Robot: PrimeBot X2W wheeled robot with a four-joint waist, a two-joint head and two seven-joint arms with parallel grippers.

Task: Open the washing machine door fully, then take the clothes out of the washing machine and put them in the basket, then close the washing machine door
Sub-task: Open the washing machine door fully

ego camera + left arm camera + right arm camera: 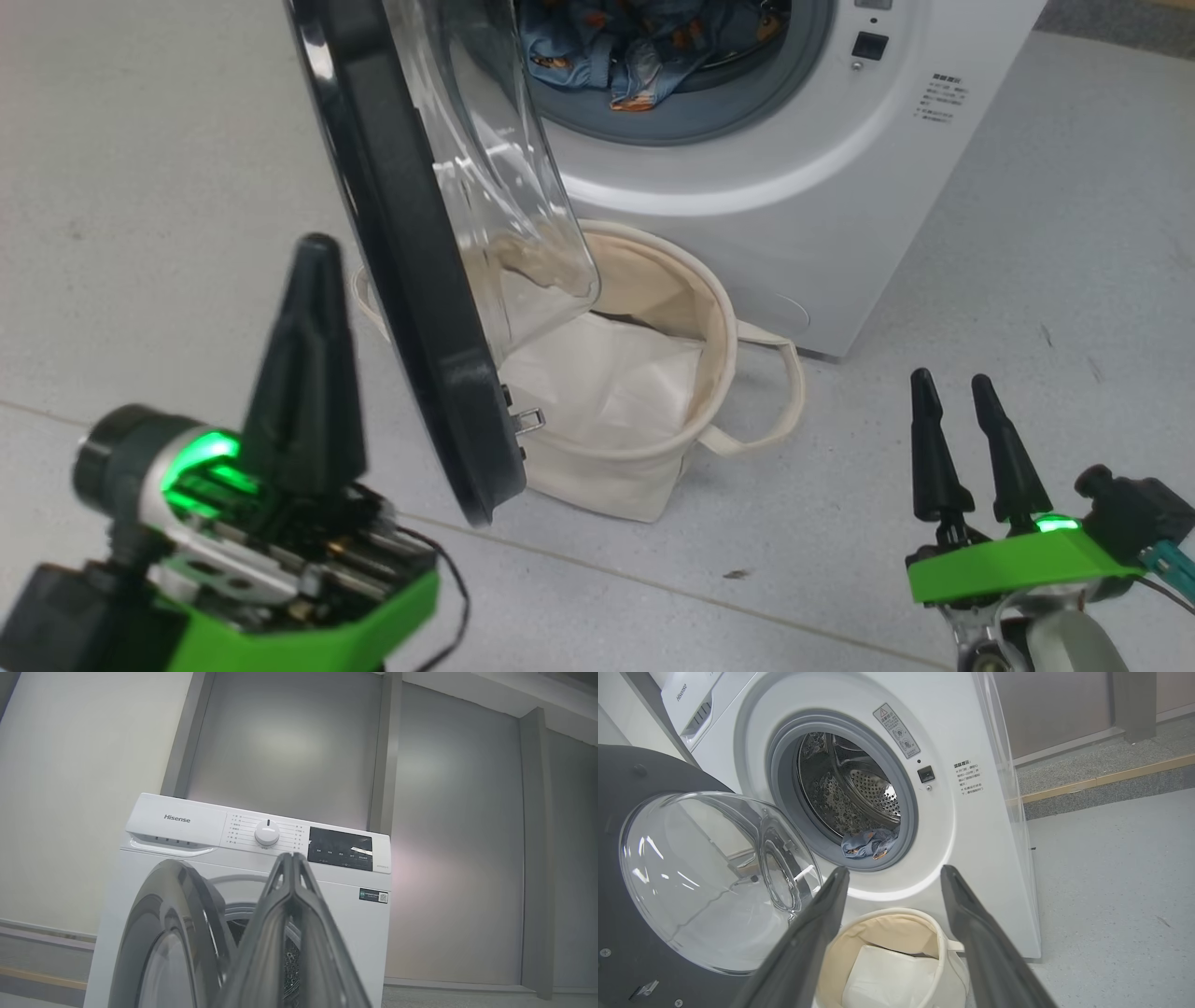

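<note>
Floor (140,187): pale grey, speckled, with a thin seam crossing it in front of the grippers and a few dark flecks to the right. Behind the machine (794,187), seen from the left wrist: cream wall (70,788) at left, then tall dull grey panels (289,742) between darker uprights. Low ledge with a wood-coloured strip (1111,777) along the foot of the panels, seen from the right wrist.

Machine white, standing on the floor, with a dial (267,833) and a dark display on the top panel. Door (411,308) swung out on the left side of the drum mouth, edge-on to the head camera, its glass bulge (495,187) hanging over the near-left part of the basket (719,317).

Drum open. Clothes (607,47) inside: blue with orange print, heaped low at the front, one fold lying on the grey seal (747,103).

Basket cream, upright on the floor, just before the machine and below the drum mouth, with one loop handle on the right. Inside it a white sheet (597,373), crumpled flat on the bottom.

Left gripper (317,252): clenched, fingers pressed tip to tip, nothing between them, at lower left just beside the door's black outer face; contact with it not clear.

Right gripper (951,378): fingers spread, empty, over bare floor at lower right, well apart from the basket.
</note>
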